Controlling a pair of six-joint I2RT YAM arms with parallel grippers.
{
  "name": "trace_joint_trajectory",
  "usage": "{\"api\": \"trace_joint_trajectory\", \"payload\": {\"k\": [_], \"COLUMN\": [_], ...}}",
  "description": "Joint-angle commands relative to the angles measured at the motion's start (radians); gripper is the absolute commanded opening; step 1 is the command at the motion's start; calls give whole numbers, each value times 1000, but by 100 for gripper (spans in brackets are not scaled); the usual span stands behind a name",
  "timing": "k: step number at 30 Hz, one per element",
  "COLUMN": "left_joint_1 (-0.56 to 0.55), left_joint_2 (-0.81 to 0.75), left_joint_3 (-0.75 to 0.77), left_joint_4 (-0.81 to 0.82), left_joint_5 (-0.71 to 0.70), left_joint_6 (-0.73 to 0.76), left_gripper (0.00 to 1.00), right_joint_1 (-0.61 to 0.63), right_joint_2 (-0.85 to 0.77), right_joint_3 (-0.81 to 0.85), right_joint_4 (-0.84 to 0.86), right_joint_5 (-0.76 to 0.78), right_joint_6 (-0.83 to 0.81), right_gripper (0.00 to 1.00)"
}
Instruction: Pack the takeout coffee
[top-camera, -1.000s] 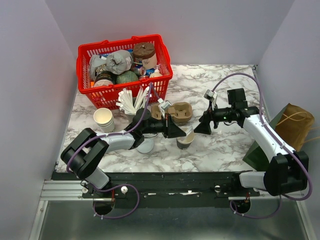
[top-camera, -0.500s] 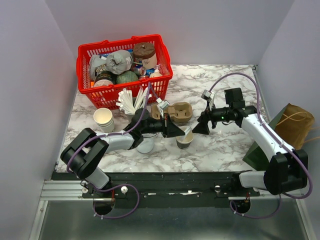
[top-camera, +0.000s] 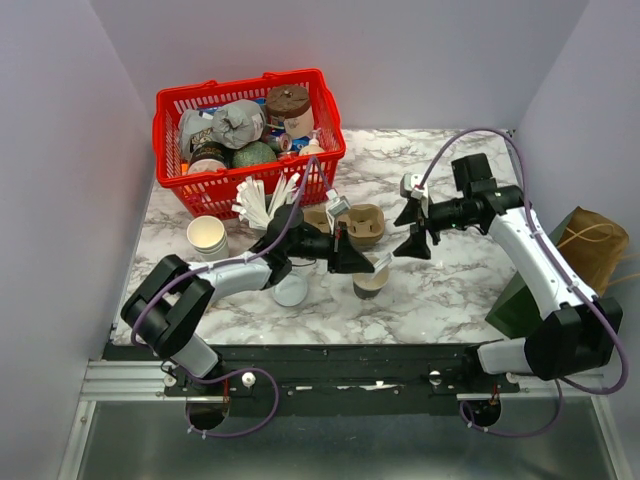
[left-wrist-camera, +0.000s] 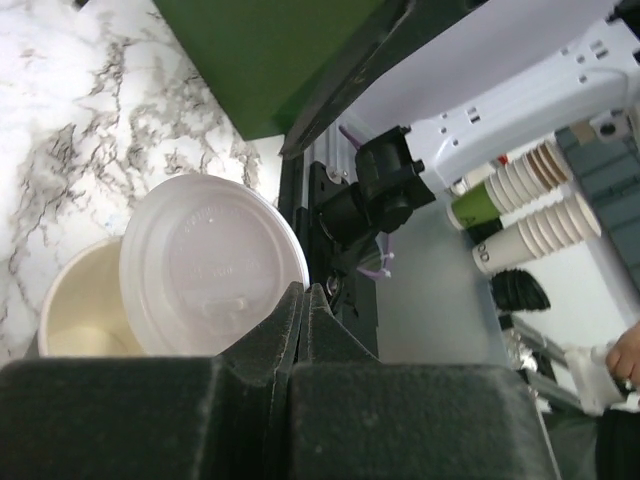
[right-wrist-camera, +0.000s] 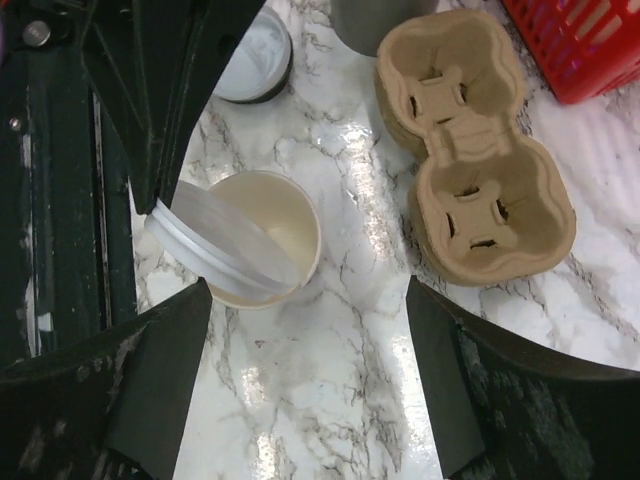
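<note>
Two grippers, one lid pinched

Left gripper (left-wrist-camera: 303, 296) jaws are clamped on the white lid (left-wrist-camera: 210, 265), held tilted over the takeout coffee cup (right-wrist-camera: 285, 232) just beyond the tips. Right gripper (top-camera: 412, 230) jaws are spread, cup below between them.

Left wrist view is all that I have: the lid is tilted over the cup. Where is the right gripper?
Observer: The right gripper is open, in the air beyond and to the right of the cup, touching nothing.
Operator: Once the lid is on, is there a carrier near?
Observer: Yes, a brown carrier lies on the table just beyond the cup, both of its wells empty.
</note>
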Motion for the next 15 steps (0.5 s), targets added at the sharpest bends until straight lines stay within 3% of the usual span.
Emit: {"api": "trace_joint_trajectory", "payload": {"k": [1,4,5,6,7,8,11,13,15], "left_joint_1": [-8,-7,-4,0,4,7,15,16,16], "left_joint_2": [-7,-7,-7,-4,9,25,92,115,105], "left_joint_3": [136,249,288,328,422,473,661,734,738], "left_joint_4": [-210,-463,-673,-788,-907,-1149,-1547,-1661,-1697], "left_joint_5": [171,210,210,205,192,181,100,52,-6], "left_joint_6": [231,439,530,742,858,964,1364,1521,1558], "left_gripper": [0,0,0,0,0,0,0,0,0], "right_joint_1": [39,55,59,64,68,73,99,120,125], "right_joint_2": [62,96,99,99,95,86,47,15,-3], "right_joint_3": [98,169,179,186,190,189,187,177,154], "right_joint_4": [-286,-427,-472,-486,-497,-500,-500,-491,-442], "right_joint_5": [-48,-49,-48,-45,-42,-36,-16,-3,-6], "right_joint_6": [-383,-501,-518,-532,-553,-554,-555,-543,-509], "right_gripper": [83,79,77,75,74,74,73,73,72]}}
